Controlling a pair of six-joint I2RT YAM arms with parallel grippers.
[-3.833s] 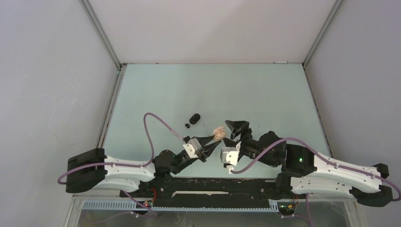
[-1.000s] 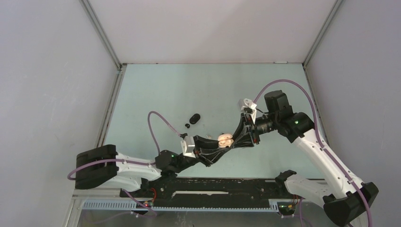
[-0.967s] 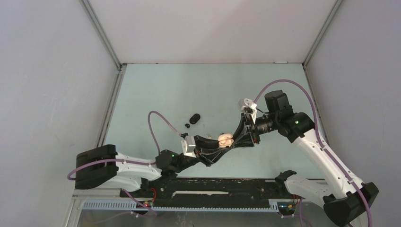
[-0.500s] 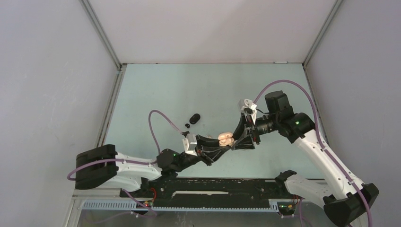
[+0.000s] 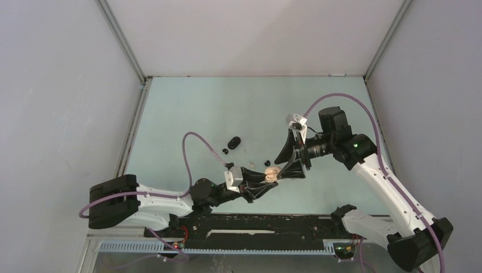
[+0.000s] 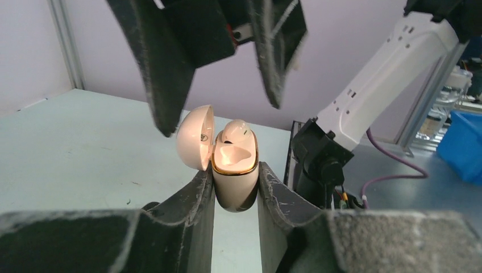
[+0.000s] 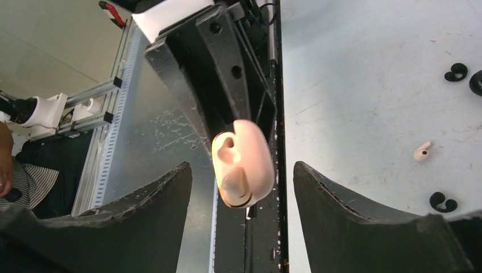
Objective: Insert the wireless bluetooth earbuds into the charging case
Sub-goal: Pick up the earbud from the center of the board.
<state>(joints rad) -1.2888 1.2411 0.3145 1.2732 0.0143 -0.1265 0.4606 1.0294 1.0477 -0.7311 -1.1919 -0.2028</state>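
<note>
My left gripper is shut on the open cream charging case and holds it above the table. In the left wrist view the case stands upright with its lid swung left. One whitish earbud pokes out of the far socket and the near socket is empty. My right gripper hangs open and empty just above the case. A second whitish earbud lies on the table.
A black case and a black earbud lie on the table left of the grippers. The right wrist view shows two black earbuds. The arms' base rail runs along the near edge.
My right gripper has closed slightly but still stands open at the case. My left gripper has moved the case slightly nearer. A whitish earbud now shows on the table beside the case.
</note>
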